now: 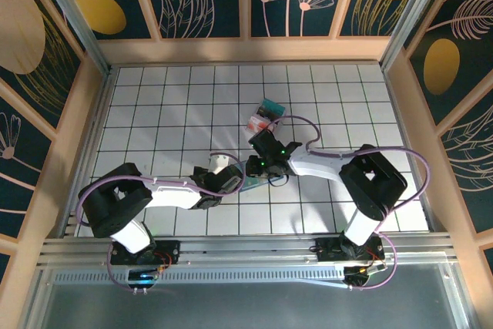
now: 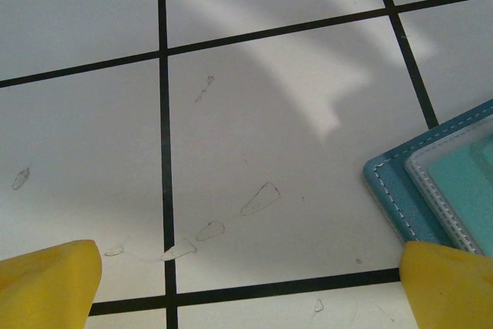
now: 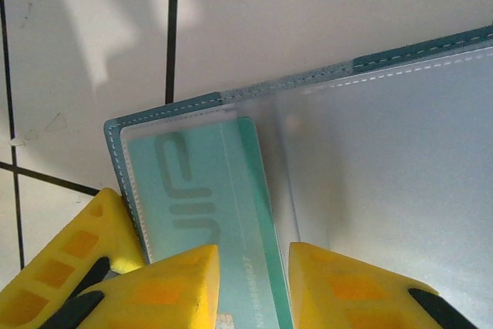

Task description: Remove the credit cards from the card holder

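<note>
Near side first: the left tool (image 2: pixel 246 287) gapes as wide as it goes, nothing in it. One finger is right at the corner of the holder (image 2: pixel 393 190), touching or just above, I can't call it. Just past it, the right tool (image 3: pixel 254 287) sits over the open holder with its jaws a narrow slot apart. The edge of a teal card (image 3: pixel 200 190) runs into that slot. That card lies under the clear pocket, and whether the tool has actually pinched it I cannot tell. The other panel looks bare behind its plastic, though glare makes that hard to say. Farther out on the counter (image 1: pixel 154 113), two cards lie free, near the holder. There's a pink card (image 1: pixel 258 122), and just beyond it, touching or overlapping, a loose card (image 1: pixel 271 105) in teal. My read: two out, at least one left to pull, so the job is well along but not finished.
</note>
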Robot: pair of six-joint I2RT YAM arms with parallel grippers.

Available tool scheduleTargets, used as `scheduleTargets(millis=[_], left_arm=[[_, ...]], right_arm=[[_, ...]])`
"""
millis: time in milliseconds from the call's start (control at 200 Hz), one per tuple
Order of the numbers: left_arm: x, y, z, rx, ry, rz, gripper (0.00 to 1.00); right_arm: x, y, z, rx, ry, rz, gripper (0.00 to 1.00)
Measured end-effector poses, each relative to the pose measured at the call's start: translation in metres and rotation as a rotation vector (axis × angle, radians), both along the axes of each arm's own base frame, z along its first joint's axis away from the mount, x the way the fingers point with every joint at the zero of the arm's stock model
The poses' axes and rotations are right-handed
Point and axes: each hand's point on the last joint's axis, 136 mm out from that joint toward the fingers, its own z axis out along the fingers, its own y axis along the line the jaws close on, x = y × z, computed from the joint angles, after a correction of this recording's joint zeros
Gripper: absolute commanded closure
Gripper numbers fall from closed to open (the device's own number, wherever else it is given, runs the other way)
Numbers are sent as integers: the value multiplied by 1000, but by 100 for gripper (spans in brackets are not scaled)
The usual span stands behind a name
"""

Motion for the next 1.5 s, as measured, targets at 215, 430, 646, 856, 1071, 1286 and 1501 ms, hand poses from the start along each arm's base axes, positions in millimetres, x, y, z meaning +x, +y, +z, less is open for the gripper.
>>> scheduleTargets(millis=[215,430,646,856,1071,1286,1501], left_arm=[[3,-3,0,5,-1,2,1],[6,-3,1,29,-6,12,1],[7,-2,1,44,-7,16,1],[7,-1,2,59,-6,20,1],[8,2,3,75,-9,26,1],[7,3,3,82,-6,26,1],[7,3,3,82,-5,26,1]], right_arm=[[-2,-1,-9,-5,13,3,68],[-2,0,-11,22,20,4,69],[-1,-1,-9,87,23,2,70],[-7,-1,-4,145,32,13,73],[-11,0,0,198,51,17,74],[-13,1,2,232,57,17,74],[-12,0,1,242,61,-1,75]])
